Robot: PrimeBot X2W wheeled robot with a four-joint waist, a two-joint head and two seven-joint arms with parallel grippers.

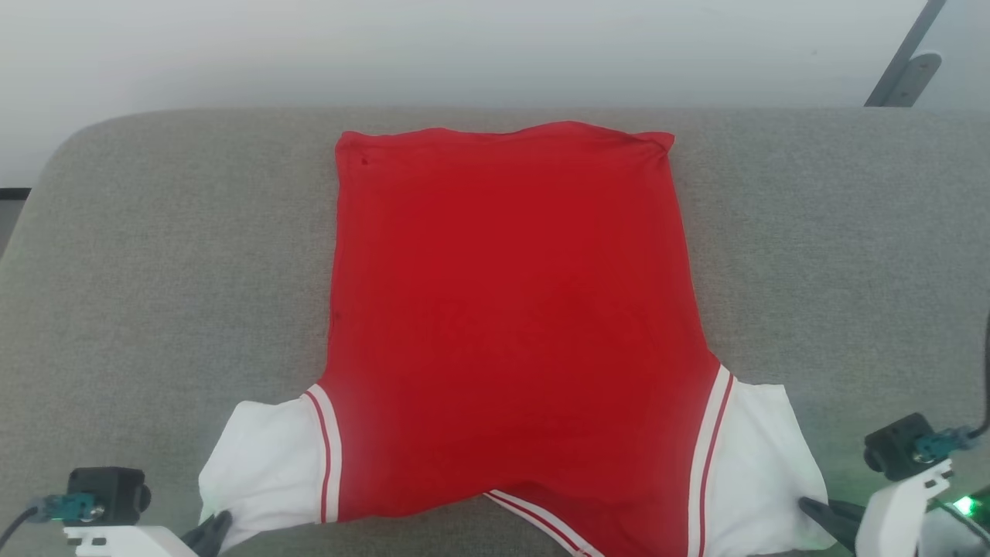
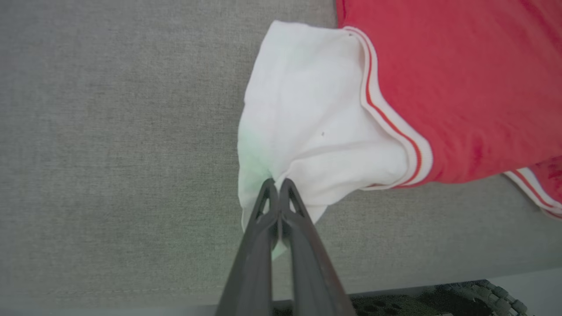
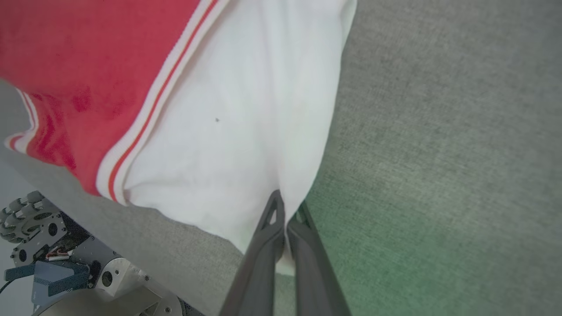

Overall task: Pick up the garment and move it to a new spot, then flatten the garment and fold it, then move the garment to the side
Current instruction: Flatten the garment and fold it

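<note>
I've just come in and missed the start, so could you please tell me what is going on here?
The robot is handling a red shirt spread flat on a grey padded surface. Its left end effector is shut on one white sleeve, and its right end effector is shut on the other sleeve, both at the near edge. The shirt is not yet folded.

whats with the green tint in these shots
Head view: a green light glows beside the right gripper, tinting the grey cushion there. Right wrist view: a green cast on the cushion right of the fingers. Left wrist view: faint green on the white sleeve of the garment, by the left gripper.
</note>
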